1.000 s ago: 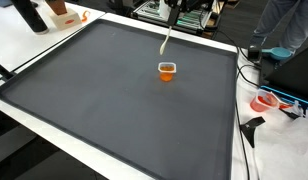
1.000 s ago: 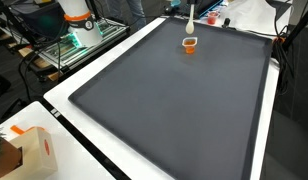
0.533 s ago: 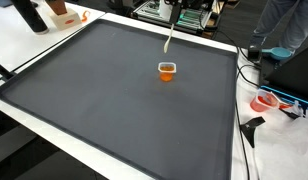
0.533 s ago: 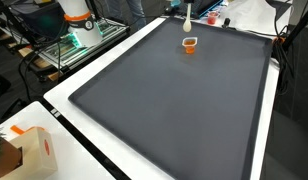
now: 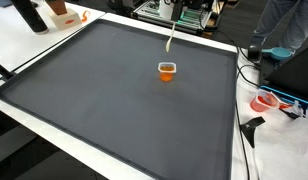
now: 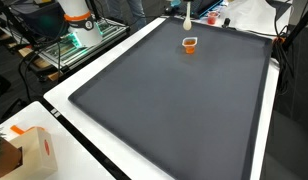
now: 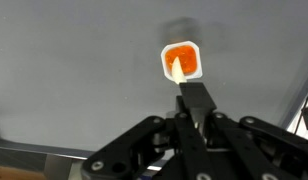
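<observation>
Our fingers [image 7: 216,124] pinch a pale spoon [image 7: 192,95] in the wrist view, with its tip over the orange cup [image 7: 181,61]. In both exterior views the spoon [image 5: 169,40] hangs clear above the cup [image 6: 190,44], far along the dark mat [image 6: 164,110]. We think the spoon is held ready, and a next move calls for a slow, straight drop.

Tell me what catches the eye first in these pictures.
In an exterior view, a small orange cup stands alone on a big dark mat, near its far edge. Just above it the gripper is shut on a pale stick that points down at the cup, its tip seemingly clear of the rim.
</observation>
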{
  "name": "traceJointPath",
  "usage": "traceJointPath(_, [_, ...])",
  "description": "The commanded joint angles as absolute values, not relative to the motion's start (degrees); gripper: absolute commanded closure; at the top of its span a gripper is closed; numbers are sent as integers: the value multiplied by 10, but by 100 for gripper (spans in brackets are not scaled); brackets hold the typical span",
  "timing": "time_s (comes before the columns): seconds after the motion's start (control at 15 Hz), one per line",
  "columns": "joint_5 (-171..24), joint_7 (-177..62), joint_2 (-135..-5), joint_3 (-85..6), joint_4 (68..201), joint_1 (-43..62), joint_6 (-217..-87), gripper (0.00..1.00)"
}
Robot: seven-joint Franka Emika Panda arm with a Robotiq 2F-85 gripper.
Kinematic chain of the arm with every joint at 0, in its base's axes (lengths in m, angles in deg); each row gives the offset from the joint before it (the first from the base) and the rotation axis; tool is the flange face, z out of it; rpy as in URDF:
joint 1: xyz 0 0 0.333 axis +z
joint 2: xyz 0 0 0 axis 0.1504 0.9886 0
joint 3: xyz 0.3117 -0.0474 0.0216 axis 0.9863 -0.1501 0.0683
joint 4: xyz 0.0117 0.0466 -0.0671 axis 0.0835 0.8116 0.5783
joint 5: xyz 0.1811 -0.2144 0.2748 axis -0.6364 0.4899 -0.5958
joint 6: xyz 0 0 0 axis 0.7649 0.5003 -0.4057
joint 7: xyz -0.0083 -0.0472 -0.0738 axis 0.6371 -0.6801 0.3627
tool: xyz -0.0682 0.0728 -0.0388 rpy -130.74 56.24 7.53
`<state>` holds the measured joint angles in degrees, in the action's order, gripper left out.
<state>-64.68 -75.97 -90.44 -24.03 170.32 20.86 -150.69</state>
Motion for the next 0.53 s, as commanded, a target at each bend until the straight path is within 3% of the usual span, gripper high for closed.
traceJointPath(0.0, [-664, -735, -930, -238, 1733, 203, -1525, 97])
traceJointPath(0.13, [-648, -751, -912, -234, 1709, 202, -1510, 97])
traceJointPath(0.2, [-648, -751, -912, -233, 1710, 202, -1511, 87])
traceJointPath(0.47, [-648, -751, -911, -233, 1709, 202, -1511, 87])
